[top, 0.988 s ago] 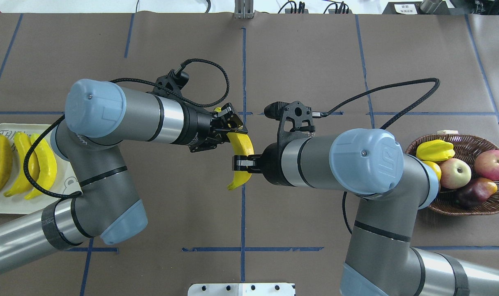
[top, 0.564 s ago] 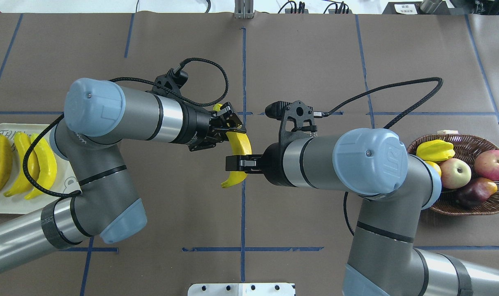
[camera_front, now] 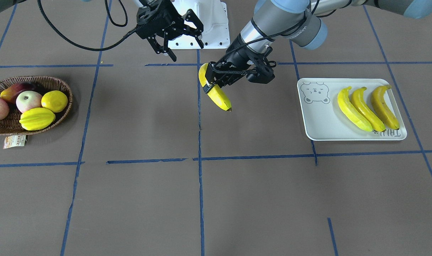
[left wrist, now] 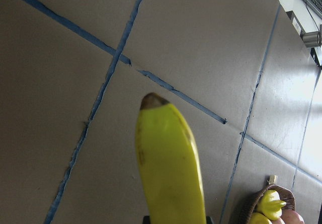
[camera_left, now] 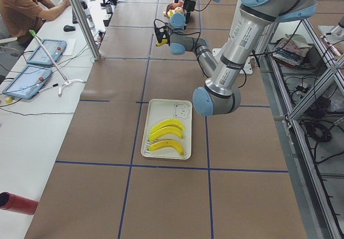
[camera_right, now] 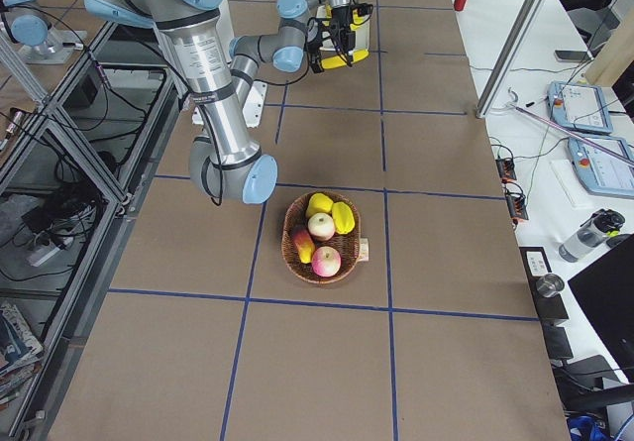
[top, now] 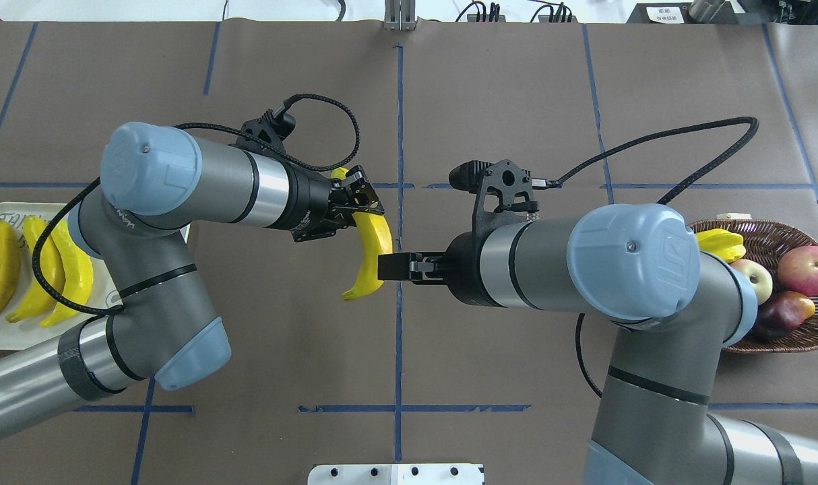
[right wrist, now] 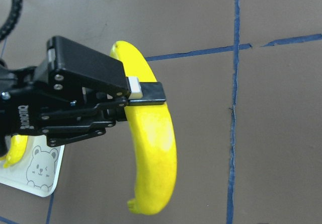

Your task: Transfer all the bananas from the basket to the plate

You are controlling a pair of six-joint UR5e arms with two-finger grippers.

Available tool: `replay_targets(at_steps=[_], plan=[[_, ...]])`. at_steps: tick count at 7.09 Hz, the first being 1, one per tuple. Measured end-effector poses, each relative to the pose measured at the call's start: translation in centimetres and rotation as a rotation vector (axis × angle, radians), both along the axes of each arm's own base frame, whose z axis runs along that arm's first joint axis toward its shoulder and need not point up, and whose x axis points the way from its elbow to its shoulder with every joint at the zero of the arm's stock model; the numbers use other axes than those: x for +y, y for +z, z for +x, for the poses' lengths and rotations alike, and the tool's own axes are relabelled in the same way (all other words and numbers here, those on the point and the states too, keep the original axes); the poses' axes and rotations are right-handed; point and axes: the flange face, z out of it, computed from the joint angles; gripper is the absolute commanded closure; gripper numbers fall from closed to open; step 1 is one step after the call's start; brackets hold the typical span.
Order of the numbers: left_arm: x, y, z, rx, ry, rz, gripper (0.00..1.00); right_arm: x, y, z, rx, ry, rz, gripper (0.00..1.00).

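Observation:
My left gripper [camera_front: 209, 81] is shut on a yellow banana [camera_front: 216, 95] near its upper end and holds it above the table's middle; they also show in the overhead view, gripper [top: 359, 202] and banana [top: 371, 253]. My right gripper [camera_front: 188, 52] is open and empty, clear of the banana on the robot's side. Three bananas [camera_front: 366, 108] lie side by side on the white plate [camera_front: 319, 119]. The wicker basket [camera_front: 67, 93] holds no banana.
The basket holds two apples [camera_front: 28, 100], a lemon [camera_front: 54, 101], a ribbed yellow fruit [camera_front: 37, 118] and a dark fruit. A paper tag [camera_front: 14, 141] lies at its rim. A white base plate [camera_front: 210, 25] sits at the robot's edge.
My right gripper has let go of the banana and drawn back to the right. My left gripper has carried the banana a little to the left, its lower end swinging left.

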Motion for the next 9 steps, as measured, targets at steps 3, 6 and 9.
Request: replay_targets(at_steps=[3, 6, 9], plan=[[-0.9, 8.1, -3.4, -0.319, 0.04, 0.022, 1.0, -0.2, 1.7, 1.1, 0.044, 0.017, -0.017, 0.0], [-0.1, 18.0, -9.7, -0.509, 0.079, 0.02, 1.0, -0.5, 2.6, 1.2, 0.065, 0.028, -0.026, 0.0], [0.3, 25.0, -11.7, -0.619, 0.11, -0.026, 1.0, -1.1, 3.3, 1.8, 0.09, 0.044, -0.038, 0.0]])
